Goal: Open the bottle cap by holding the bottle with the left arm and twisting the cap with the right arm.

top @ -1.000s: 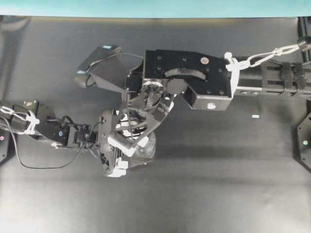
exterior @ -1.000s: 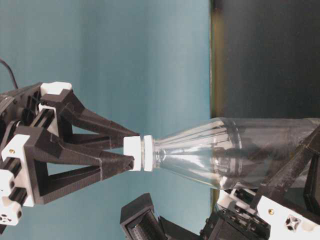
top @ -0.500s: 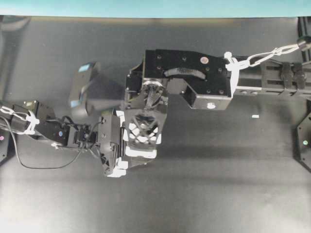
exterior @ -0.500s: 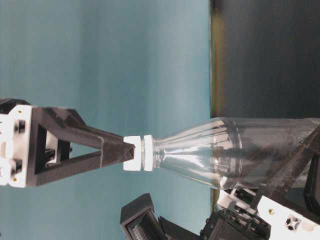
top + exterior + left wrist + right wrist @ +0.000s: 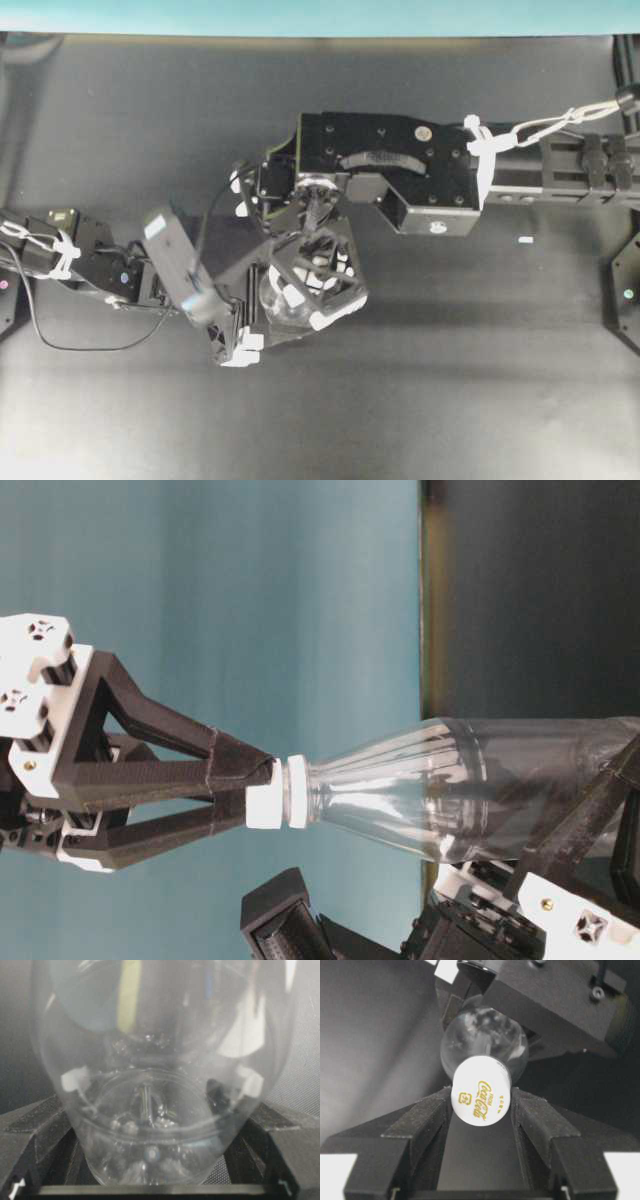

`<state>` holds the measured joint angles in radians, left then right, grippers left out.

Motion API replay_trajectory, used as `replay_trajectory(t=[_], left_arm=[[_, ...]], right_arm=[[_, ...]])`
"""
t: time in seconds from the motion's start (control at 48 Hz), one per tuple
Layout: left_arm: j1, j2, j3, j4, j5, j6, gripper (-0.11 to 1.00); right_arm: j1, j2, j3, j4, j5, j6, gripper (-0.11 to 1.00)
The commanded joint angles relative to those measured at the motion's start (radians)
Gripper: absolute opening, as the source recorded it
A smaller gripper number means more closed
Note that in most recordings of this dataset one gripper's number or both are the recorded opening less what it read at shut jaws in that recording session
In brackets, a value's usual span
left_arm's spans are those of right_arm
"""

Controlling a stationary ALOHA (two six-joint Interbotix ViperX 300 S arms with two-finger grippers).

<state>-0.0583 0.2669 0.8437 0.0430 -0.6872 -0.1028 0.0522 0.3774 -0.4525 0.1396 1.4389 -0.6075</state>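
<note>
The clear bottle (image 5: 470, 800) stands upright on the black table, its body gripped by the left gripper (image 5: 157, 1112), whose black fingers (image 5: 35, 1135) press on both sides. From above, the right gripper (image 5: 481, 1105) is shut on the white bottle cap (image 5: 481, 1096), which carries gold print; its fingers (image 5: 427, 1120) touch the cap's two sides. In the table-level view the dark fingertips clamp the cap (image 5: 266, 806). Overhead, the right gripper (image 5: 310, 290) covers most of the bottle (image 5: 280, 308), with the left gripper (image 5: 240, 330) next to it.
A small white scrap (image 5: 526, 240) lies on the dark table to the right. Black mounts sit at the right edge (image 5: 625, 295) and the far left edge (image 5: 5, 300). A teal wall (image 5: 320, 15) runs along the back.
The right gripper has turned about its own axis while staying on the cap; its camera box swung from upper left to lower left in the overhead view. The left arm and bottle stayed put.
</note>
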Motion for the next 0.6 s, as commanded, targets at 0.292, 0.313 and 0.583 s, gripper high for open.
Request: replay_trajectory(t=[0.292,0.313,0.583], left_arm=[[-0.026,-0.008,-0.012,0.002,-0.003,-0.006,0.86],[-0.028,-0.009,-0.012,0.002,-0.003,-0.006,0.86],[-0.048,-0.011,-0.017,0.002,-0.003,-0.008,0.86]], right_arm=[[0.005,-0.02,0.017,0.002,-0.014,-0.305,0.36],[0.006,-0.02,0.017,0.003,-0.012,-0.322,0.36],[0.0,-0.026,0.029,0.003,0.003,-0.385,0.36]])
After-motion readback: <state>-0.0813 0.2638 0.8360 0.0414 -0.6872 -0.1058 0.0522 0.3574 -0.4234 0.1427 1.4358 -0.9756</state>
